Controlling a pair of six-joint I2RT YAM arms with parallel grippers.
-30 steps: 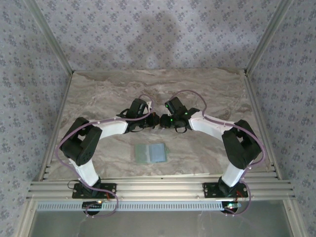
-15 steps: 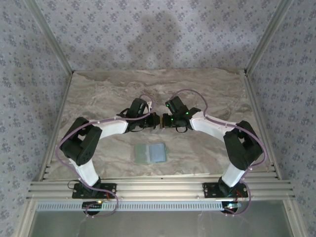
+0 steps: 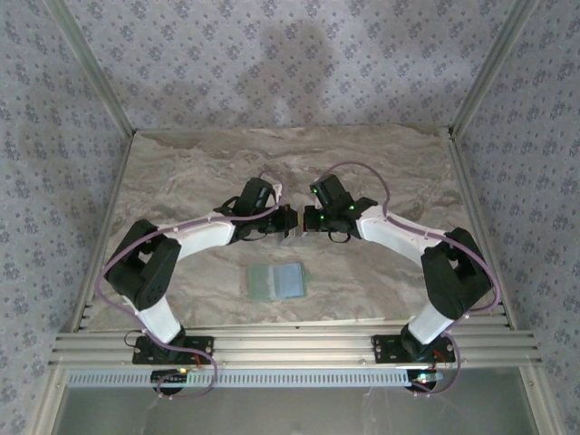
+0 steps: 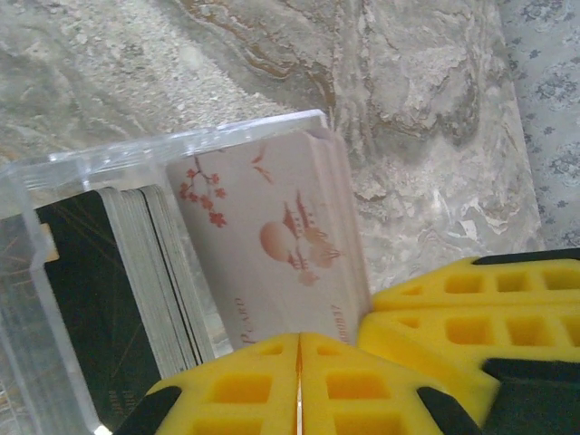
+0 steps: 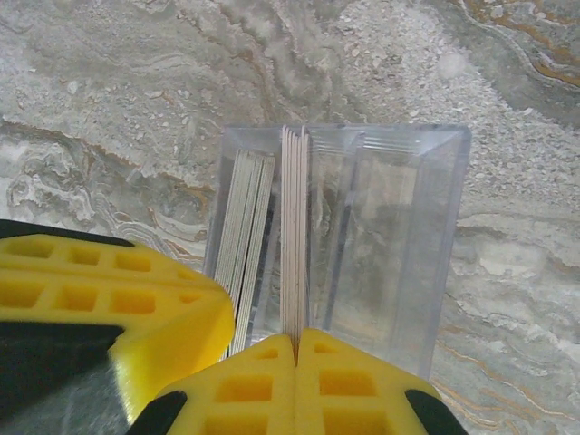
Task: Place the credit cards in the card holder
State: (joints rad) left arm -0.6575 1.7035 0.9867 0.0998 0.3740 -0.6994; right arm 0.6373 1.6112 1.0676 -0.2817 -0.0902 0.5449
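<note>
Your right hand (image 5: 296, 340) pinched thin pinkish credit cards (image 5: 292, 227); your left hand (image 4: 299, 362) gripped the clear plastic card holder.
The flat sage-green thing lay nearside of both hands, about equally close to each.

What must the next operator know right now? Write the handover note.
Left gripper: shut on the clear box, mid-table.
Right gripper: shut on the edge of the credit cards standing in that box.
Card holder: the clear box with slots, at both grippers.
Done: cards gripped.
Left: seat the cards in the holder's slot and release them.
</note>
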